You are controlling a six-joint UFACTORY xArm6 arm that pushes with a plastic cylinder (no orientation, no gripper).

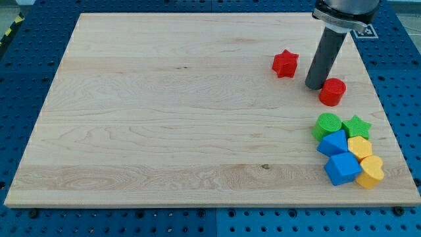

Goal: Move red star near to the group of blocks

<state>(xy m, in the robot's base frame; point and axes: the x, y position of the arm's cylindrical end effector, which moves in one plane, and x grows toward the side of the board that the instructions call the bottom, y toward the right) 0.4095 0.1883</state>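
my tip (315,86) sitting between red star (285,64) and red cylinder (333,91), gripping nothing, block group (345,149) lying below

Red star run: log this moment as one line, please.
my tip: right of red star, apart; beside red cylinder | group: green, blue, yellow blocks at board's lower right | star not yet near group
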